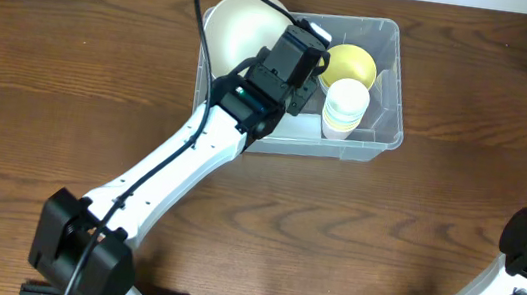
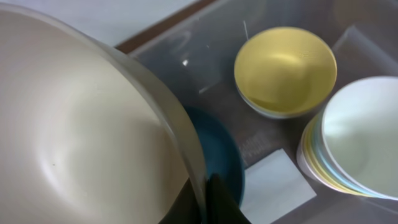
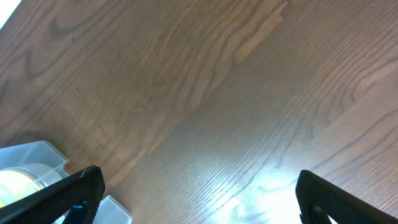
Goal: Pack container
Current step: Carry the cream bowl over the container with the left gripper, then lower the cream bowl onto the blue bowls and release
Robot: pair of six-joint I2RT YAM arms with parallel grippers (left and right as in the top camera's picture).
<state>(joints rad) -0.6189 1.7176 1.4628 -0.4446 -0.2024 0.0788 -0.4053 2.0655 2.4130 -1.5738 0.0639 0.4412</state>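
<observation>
While the white-and-black left arm is reaching diagonally across the brown wood-grain surface, the overhead view is showing the container, a clear rectangular plastic bin with rounded corners, sitting at the far centre of that surface. A large, smooth cream bowl is tilting over the container's far-left corner, its round rim overhanging the wall. Inside, towards the right, a yellow bowl is lying open side up. A stack of pale cups is standing just beside it on the near side.

From the left wrist, the left end effector is clamping shut on the cream bowl's thin rim, with its dark fingers showing at the bottom edge. The bowl's matte, gently curved inner face is filling the left half of the view. Beneath its edge, a dark teal bowl is resting on the container's translucent floor, just beside a white rectangular label. The stack is showing a white top piece over pale blue and yellow rims.

From the right wrist, the right end effector is standing wide open and gripping nothing. Its two black fingers are framing streaked wood grain with a patch of glare. A rounded clear corner of the container is appearing at the lower left.
</observation>
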